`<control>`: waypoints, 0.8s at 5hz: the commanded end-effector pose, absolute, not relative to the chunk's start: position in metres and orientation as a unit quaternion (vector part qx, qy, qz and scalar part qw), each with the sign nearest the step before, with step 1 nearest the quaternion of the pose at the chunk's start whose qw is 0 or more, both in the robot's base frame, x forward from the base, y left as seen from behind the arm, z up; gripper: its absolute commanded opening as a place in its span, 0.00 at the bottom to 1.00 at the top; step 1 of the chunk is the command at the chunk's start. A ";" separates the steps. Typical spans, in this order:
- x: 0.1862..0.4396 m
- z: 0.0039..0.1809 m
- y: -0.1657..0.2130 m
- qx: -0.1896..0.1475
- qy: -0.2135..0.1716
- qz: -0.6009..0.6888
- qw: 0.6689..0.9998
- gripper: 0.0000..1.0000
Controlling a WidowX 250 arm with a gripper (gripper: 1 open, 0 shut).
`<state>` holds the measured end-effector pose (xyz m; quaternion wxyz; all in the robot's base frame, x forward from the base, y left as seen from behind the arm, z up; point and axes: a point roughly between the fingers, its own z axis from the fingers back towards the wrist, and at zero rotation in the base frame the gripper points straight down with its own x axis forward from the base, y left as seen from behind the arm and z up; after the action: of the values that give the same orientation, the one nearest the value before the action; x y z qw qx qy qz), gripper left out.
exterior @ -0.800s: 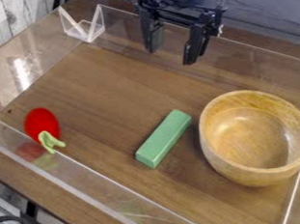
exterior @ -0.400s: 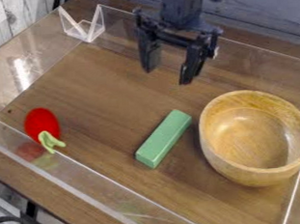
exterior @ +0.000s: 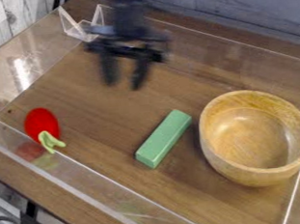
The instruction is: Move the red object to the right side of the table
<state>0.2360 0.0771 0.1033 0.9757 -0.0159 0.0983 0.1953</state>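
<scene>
Gripper: it hangs over the table (exterior: 94,106), blurred, its two dark fingers (exterior: 110,76) standing well apart with a gap between them; exactly how wide they are, I can't tell through the blur. I see nothing held in that gap.
Arm: the dark arm (exterior: 127,11) comes in from the top of the view, just as smeared as the fingers.
Red toy: over near the left edge of the view, lying on the wood, glossy and rounded. The gripper is well apart from it, farther up the view and to its right.
Stem: the light green bit (exterior: 49,141) sticks out of the red toy (exterior: 42,123) on the side toward the bottom of the view.
Green block: it lies flat and slantwise between the red toy and the bowl, closer to the bowl, and touches neither.
Bowl: pale wood, round and upright, at the right of the view, just beside the green block (exterior: 164,139). The inside of the bowl (exterior: 255,137) shows bare wood.
Table: dark brown wood grain, with a low clear wall (exterior: 106,192) running slantwise along the lower left.
Top left corner: a clear, pale-edged piece (exterior: 82,24) stands near the arm.
</scene>
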 end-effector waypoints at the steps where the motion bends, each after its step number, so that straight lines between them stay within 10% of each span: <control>1: 0.221 0.118 0.104 -0.028 0.066 0.281 0.957 1.00; 4: 0.200 0.068 0.129 -0.048 0.075 0.416 0.905 1.00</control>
<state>0.1967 0.1277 0.0613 0.9042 -0.0503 0.0895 0.4145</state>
